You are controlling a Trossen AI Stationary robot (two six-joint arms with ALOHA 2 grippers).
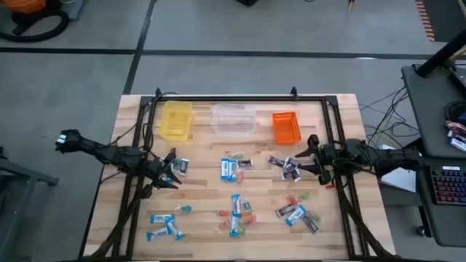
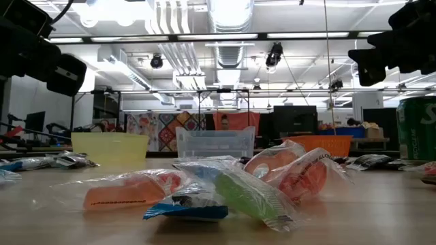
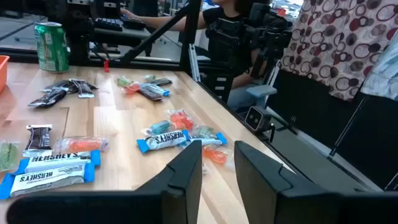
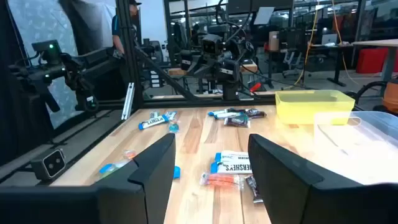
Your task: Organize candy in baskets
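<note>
On the wooden tabletop three baskets stand in a row along the far edge: the yellow basket to the left, the clear basket in the middle and the orange basket to the right, none touching another. The candy lies loose in front of them in several clusters: blue-and-white Hershey's bars near the centre, dark wrapped pieces below the orange basket, and mixed blue, red, orange and green pieces nearer the front edge. The left end effector hovers at the left side beside a small candy cluster, fingers parted and holding nothing. The right end effector hangs at the right side just beside the dark pieces, likewise released. A green can stands at the tabletop's right edge.
</note>
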